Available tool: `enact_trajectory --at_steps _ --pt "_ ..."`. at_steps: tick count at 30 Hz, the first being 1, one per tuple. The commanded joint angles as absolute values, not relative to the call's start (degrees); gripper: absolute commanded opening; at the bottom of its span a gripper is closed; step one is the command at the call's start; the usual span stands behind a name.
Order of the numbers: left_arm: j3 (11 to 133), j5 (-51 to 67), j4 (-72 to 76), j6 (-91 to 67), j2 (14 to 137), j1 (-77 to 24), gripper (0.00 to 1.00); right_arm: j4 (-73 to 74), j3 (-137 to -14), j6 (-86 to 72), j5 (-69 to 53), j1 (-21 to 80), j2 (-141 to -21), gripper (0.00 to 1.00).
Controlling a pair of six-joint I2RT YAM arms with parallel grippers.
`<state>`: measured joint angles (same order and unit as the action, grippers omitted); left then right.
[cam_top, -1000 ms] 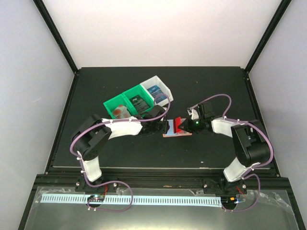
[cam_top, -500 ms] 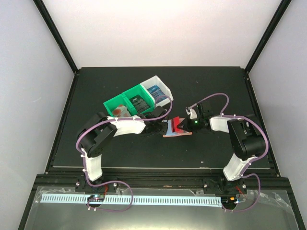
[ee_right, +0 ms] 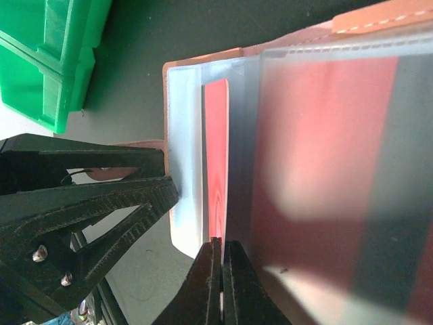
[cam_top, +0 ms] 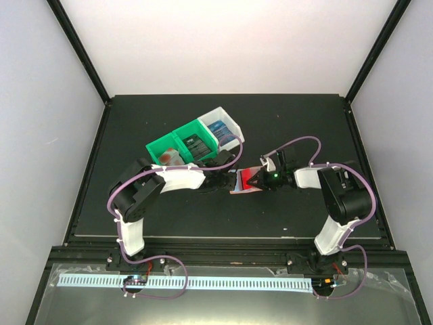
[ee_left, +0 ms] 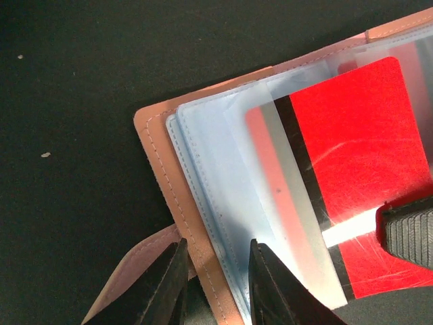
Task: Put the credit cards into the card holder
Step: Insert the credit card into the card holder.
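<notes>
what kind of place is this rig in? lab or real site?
Probably a lab test booth: plain white walls in a black frame, a black table, left arm and right arm bolted at its near edge.

Card holder (ee_left: 157,156) — one end beyond view's edge

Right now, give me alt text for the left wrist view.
A red card with a black stripe sits partly inside a clear pocket of the open salmon card holder. The left hand's fingers stand apart at the holder's near edge.
</notes>
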<state>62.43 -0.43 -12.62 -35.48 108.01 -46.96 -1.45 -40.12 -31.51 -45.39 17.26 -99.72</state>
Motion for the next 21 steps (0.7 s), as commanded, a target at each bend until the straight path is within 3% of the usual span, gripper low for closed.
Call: enact_trajectory --at_steps 1,21 --pt "62.9 0.0 -12.9 -36.3 109.0 -47.2 0.27 -0.6 -38.9 -34.0 -44.0 19.1 -101.4 0.01" --pt "59.3 0.6 -11.0 -37.6 105.9 -47.2 0.32 -12.7 -34.7 -44.6 -37.2 21.7 -98.6 0.02"
